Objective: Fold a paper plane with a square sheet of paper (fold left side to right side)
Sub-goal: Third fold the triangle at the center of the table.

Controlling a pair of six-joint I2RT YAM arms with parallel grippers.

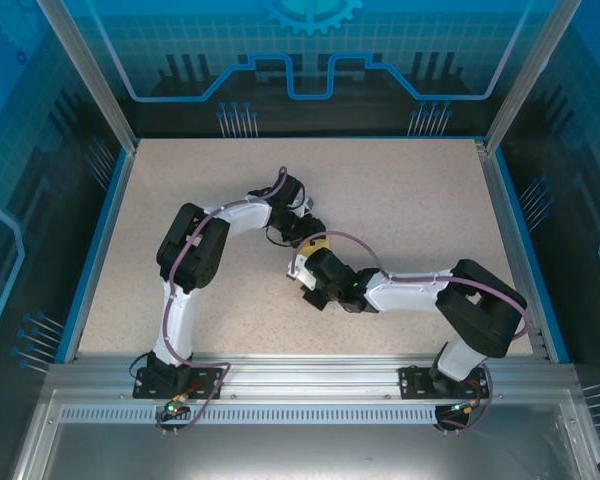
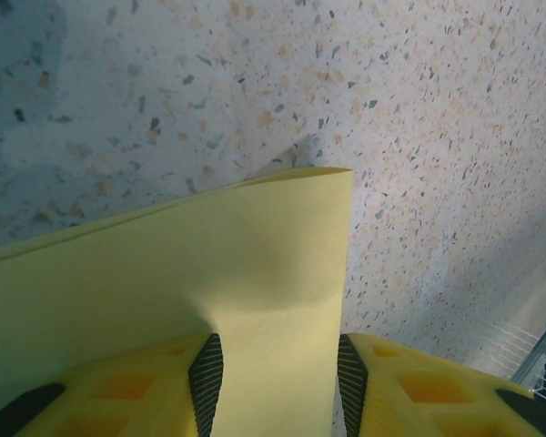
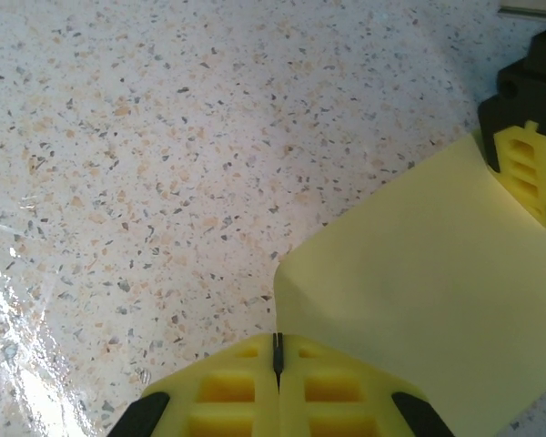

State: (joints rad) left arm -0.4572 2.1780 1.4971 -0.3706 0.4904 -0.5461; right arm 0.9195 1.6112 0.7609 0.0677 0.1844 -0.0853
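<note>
The pale-yellow square sheet of paper [image 3: 419,291] is lifted off the speckled table, bent upward rather than lying flat. My right gripper [image 3: 277,350] is shut on its near edge, close to a curled corner. In the left wrist view the sheet [image 2: 209,264] curves up in front of the camera and passes beneath my left gripper [image 2: 278,382], whose jaws stand apart above it without pinching it. One left finger [image 3: 528,168] shows at the sheet's far edge in the right wrist view. From above, both grippers meet mid-table [image 1: 318,250], hiding most of the paper.
The speckled tabletop [image 1: 400,200] is bordered by blue rails and clear enclosure walls with metal posts [image 1: 85,75]. The arm bases sit on the metal rail [image 1: 310,375] at the near edge. Free room lies all around the two grippers.
</note>
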